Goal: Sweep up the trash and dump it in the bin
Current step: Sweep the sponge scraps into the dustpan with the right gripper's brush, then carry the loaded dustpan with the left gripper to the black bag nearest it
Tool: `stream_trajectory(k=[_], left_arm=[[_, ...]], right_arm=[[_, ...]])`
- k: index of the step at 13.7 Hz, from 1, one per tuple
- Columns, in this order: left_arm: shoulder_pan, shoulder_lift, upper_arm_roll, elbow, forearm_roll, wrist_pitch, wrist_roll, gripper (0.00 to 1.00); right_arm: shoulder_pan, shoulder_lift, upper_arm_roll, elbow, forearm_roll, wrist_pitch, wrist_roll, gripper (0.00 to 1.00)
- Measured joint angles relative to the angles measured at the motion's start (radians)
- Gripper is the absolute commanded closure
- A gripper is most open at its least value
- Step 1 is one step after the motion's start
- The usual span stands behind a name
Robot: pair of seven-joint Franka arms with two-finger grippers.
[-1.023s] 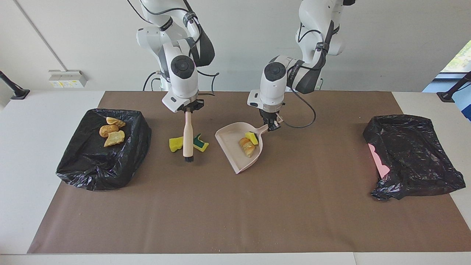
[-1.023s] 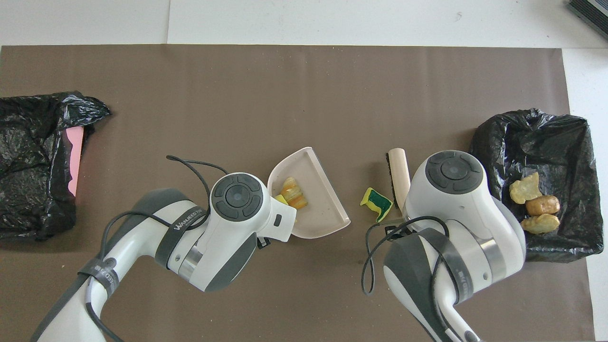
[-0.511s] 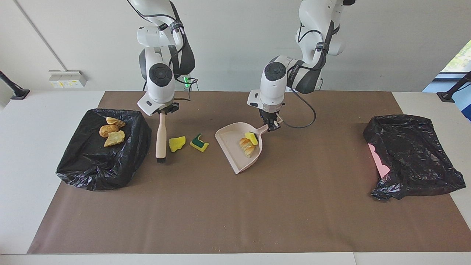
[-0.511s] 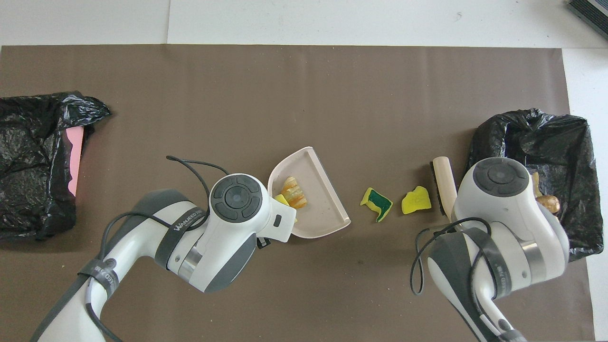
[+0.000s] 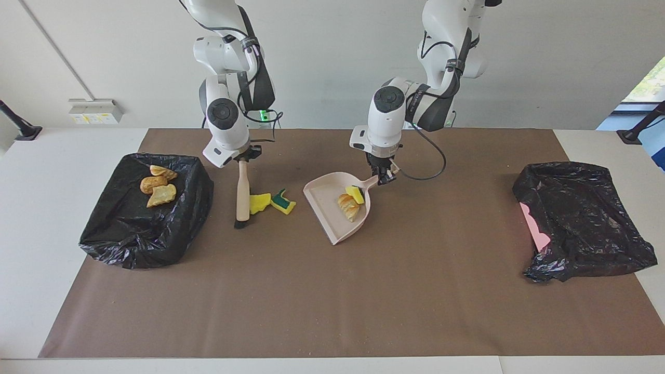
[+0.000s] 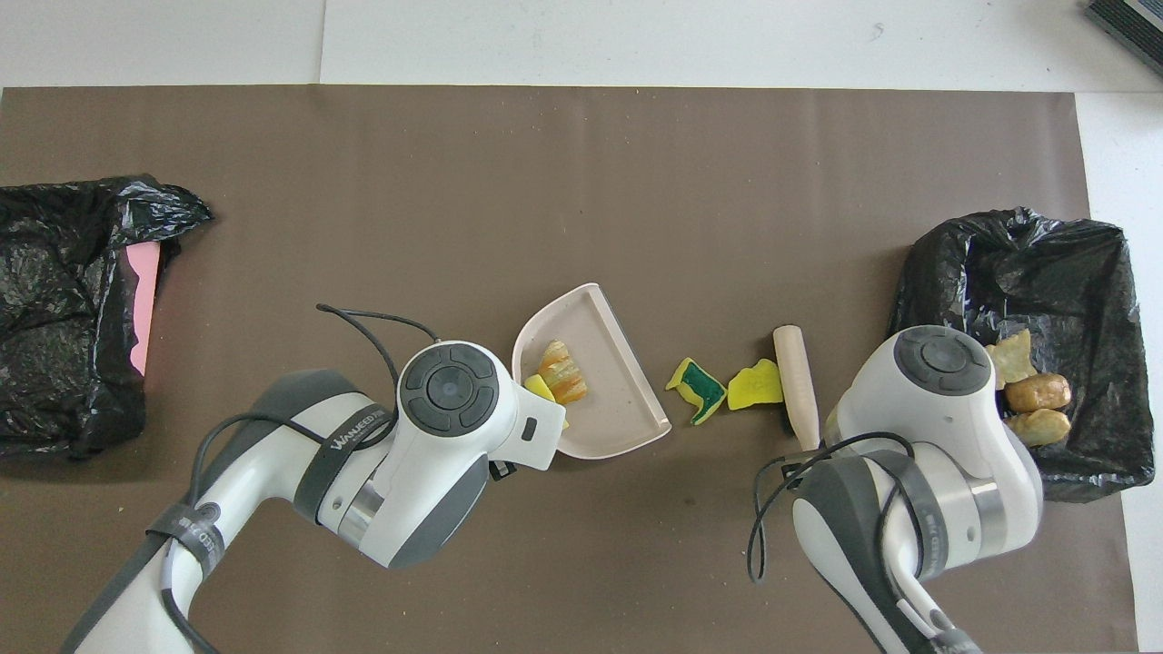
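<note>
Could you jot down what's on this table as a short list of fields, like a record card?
left end effector: shut on the dustpan handle
right end effector: shut on the brush, bristles at the mat
in dustpan: striped pastry piece, yellow sponge piece
on mat: plain yellow sponge against the brush, touching green-backed sponge
bin at right arm's end: three bread chunks

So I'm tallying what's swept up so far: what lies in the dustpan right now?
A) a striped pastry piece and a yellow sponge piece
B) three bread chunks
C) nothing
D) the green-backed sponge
A: the dustpan holds the striped pastry piece and a yellow sponge piece.
</note>
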Motion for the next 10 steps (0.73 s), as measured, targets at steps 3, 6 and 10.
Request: stream_trajectory(k=[3,6,10], left_arm=[[-0.001,-0.007,0.000,-0.009,0.000,0.001,0.010,1.00],[-0.001,-0.008,0.000,-0.011,0.000,0.001,0.012,1.00],[-0.001,-0.008,0.000,-0.011,0.000,0.001,0.013,1.00]], right_arm=[[0.111,0.004,0.004,0.000,0.143,0.057,0.000,1.00],[0.175,0.024,0.006,0.006,0.290,0.107,-0.001,1.00],[0.207,0.037,0.006,0.049,0.325,0.104,0.000,1.00]])
